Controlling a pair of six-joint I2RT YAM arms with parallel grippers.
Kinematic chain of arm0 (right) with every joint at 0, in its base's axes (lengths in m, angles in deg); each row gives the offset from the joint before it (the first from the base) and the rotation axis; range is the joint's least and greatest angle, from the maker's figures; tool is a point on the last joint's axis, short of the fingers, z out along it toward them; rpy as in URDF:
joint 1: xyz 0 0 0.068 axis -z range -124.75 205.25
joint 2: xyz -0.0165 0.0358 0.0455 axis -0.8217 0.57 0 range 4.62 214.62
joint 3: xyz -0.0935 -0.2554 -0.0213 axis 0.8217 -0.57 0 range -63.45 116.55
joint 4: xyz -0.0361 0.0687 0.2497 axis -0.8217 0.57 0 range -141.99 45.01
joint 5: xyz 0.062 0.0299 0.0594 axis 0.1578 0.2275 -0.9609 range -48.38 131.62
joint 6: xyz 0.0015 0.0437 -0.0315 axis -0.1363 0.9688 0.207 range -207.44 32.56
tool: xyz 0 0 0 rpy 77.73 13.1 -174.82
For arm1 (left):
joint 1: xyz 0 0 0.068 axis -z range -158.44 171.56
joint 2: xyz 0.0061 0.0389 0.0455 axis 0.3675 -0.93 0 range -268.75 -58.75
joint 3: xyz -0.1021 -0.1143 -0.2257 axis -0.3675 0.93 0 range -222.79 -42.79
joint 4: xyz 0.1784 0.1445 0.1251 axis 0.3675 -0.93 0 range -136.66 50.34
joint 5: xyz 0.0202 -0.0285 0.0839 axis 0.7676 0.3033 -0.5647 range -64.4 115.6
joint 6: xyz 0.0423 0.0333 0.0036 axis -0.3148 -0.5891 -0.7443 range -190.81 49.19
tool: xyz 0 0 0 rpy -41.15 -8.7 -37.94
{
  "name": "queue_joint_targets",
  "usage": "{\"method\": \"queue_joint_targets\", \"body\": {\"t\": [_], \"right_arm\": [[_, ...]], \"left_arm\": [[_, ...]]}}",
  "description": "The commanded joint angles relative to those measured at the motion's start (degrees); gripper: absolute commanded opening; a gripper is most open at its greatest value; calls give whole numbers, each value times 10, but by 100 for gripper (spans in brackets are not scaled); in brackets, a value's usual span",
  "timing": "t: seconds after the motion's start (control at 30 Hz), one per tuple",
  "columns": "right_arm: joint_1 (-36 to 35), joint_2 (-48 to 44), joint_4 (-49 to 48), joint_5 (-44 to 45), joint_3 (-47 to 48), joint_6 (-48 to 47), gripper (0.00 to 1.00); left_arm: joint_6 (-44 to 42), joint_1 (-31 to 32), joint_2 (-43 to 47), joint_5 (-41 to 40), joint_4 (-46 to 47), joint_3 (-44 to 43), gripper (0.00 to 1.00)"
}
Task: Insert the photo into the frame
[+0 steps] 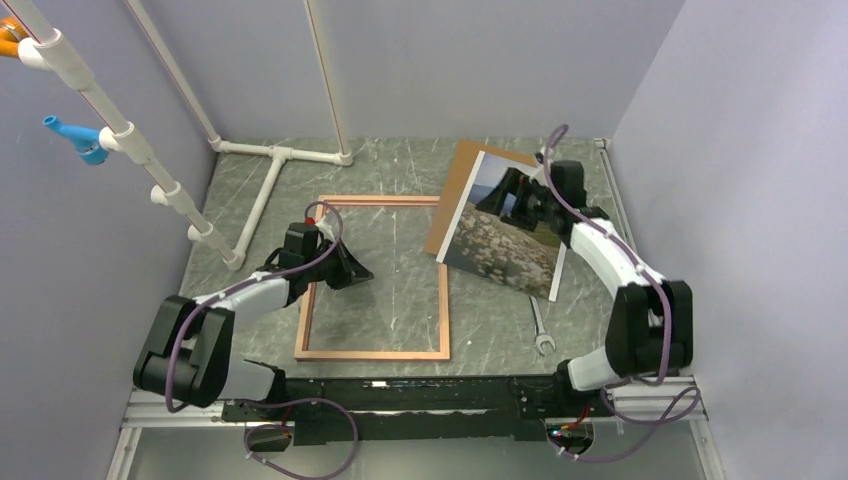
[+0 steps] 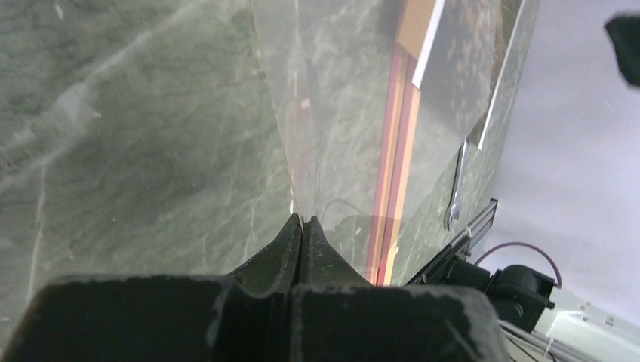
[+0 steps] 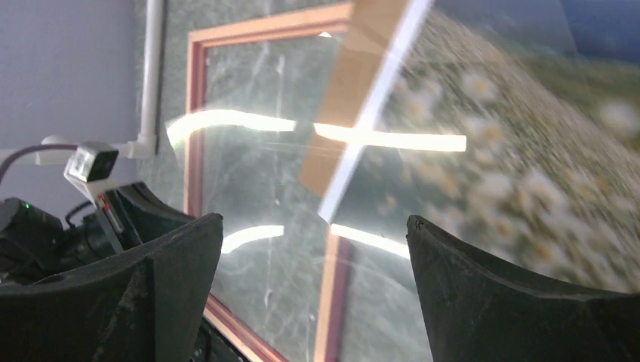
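Item 1: the frame (image 1: 372, 354) lies flat on the green marbled table (image 1: 400, 165), centre of the work area, glazing opening upward, with the table surface visible through it.

Item 2: the photo (image 1: 505, 245) sits right of the frame, picture side up, turned at an angle. It rests over a brown backing board (image 1: 458, 190), which shows at its far-left side. The photo's near-left corner reaches the frame's right rail; whether it touches cannot be told. Whether the print lies fully flat cannot be told either.

Item 3: the right gripper (image 1: 512, 197) hangs over the far part of the photo. In the right wrist view its 2 fingers (image 3: 483, 302) are spread wide, with nothing between them.

Item 4: the left gripper (image 1: 358, 273) is inside the frame opening, near its left rail. In the left wrist view its fingertips are pressed together on the edge of a thin clear sheet (image 2: 332, 136), which extends away from the tips toward the frame's right rail. The same sheet shows as glare streaks in the right wrist view.

Item 5: a wrench (image 1: 541, 333) lies on the table near the photo's near-right corner, apart from the frame. White PVC pipe (image 1: 262, 195) lies on the far-left table.
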Motion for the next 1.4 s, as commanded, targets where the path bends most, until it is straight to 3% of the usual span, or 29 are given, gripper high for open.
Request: {"method": "queue_joint_targets", "body": {"t": [0.0,0.43,0.7,0.97,1.1,1.37], "right_arm": [[-50,90,7,16,119,-8,94],[-146,370,100,10,443,8,92],[-182,499,192,21,594,22,84],[-228,558,314,155,666,-22,73],[-247,558,356,243,672,-35,73],[-253,548,398,300,672,-51,74]], "left_arm": [[-40,0,51,39,-17,21,0],[-90,0,153,44,-104,71,0],[-101,0,191,37,-133,86,0],[-97,1,184,45,-136,75,0],[-95,1,181,48,-132,75,0],[-101,0,178,44,-136,78,0]]}}
